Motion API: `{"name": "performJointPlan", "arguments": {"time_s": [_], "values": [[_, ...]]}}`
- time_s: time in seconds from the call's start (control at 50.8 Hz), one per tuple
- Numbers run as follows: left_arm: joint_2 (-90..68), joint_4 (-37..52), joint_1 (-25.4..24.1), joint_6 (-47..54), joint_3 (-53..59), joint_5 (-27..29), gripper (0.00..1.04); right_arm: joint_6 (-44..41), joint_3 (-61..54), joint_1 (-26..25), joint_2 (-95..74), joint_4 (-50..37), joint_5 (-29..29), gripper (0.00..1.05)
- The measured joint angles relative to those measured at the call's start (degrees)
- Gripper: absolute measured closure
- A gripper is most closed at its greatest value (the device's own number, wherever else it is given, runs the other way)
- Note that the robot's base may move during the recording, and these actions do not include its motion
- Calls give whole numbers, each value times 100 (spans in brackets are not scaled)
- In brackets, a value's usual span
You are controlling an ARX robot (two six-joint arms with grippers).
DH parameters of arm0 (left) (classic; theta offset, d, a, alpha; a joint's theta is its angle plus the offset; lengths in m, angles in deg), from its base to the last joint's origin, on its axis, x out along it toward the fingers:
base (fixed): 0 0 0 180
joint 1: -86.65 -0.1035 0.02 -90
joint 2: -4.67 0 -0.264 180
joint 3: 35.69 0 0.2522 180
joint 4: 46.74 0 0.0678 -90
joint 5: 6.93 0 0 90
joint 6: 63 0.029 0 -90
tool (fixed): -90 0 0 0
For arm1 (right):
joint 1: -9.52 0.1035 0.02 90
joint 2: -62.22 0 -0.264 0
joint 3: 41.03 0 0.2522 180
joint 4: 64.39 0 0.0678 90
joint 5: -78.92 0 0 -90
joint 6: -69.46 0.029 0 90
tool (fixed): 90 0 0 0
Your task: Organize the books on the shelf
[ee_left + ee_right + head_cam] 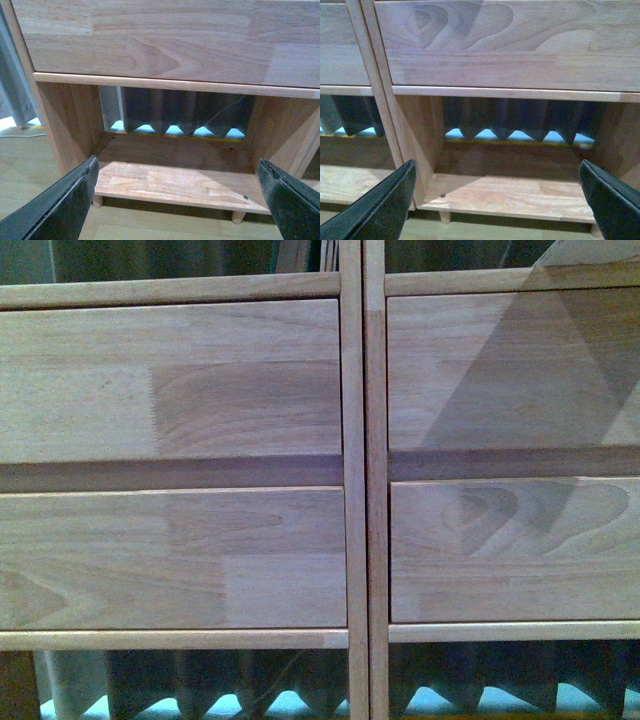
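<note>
Just beyond each arm's wide-parted jaws, shelf [175,182], lowest bays

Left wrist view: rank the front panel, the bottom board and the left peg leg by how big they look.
Largest to smallest:
1. front panel, though the frame crops it on several sides
2. bottom board
3. left peg leg, clearly the smallest

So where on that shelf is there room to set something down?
The bottom board ahead of the left gripper, between the side walls and under the front panel, is bare. So is the bottom board ahead of the right gripper. Nothing looks crowded.
</note>
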Motion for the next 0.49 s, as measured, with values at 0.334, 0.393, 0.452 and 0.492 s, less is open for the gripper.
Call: {"name": "performJointPlan", "arguments": {"time_s": [0.334,0.393,0.452,0.492], "values": [[0,0,0,0,0,-2,7,0,0,0,0,0,-15,7],[0,0,0,0,0,-4,7,0,0,0,0,0,-2,7],[2,0,0,-2,0,-2,7,0,0,0,0,0,0,7],[2,0,0,0,0,-4,7,0,0,0,0,0,-2,7]]}}
